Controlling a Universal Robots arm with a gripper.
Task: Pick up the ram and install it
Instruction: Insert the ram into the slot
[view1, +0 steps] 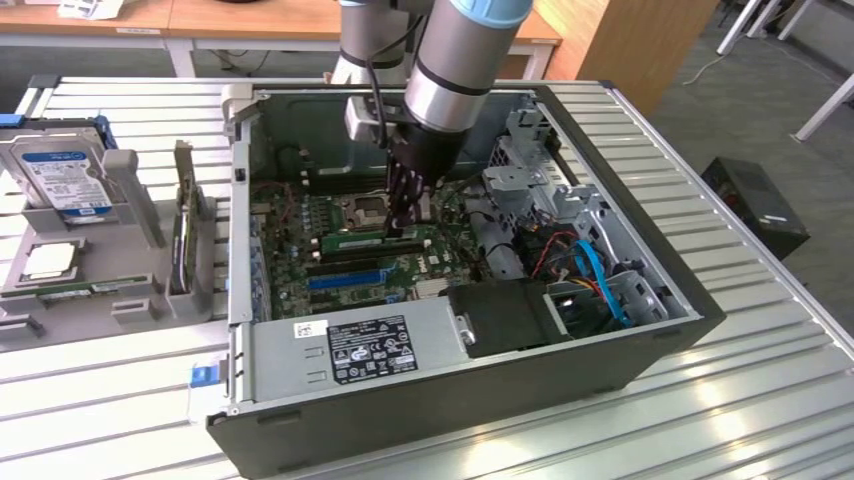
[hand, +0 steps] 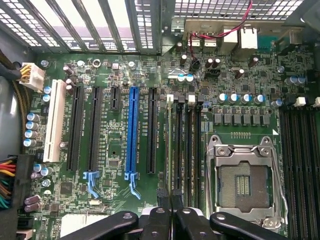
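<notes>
The ram (view1: 375, 241) stands on edge in a memory slot, directly beneath the end effector (view1: 402, 228), whose fingers (hand: 162, 202) are almost closed and pinch its upper edge. The CPU socket (hand: 245, 182) lies just beside the end effector, with the blue expansion slot (hand: 132, 132) on the opposite side.

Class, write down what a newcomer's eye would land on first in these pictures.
The robot arm reaches down into the open computer case on the slatted table, jaws shut on the green ram at the motherboard. On it, a bright blue expansion slot and silver CPU socket stand out.
</notes>
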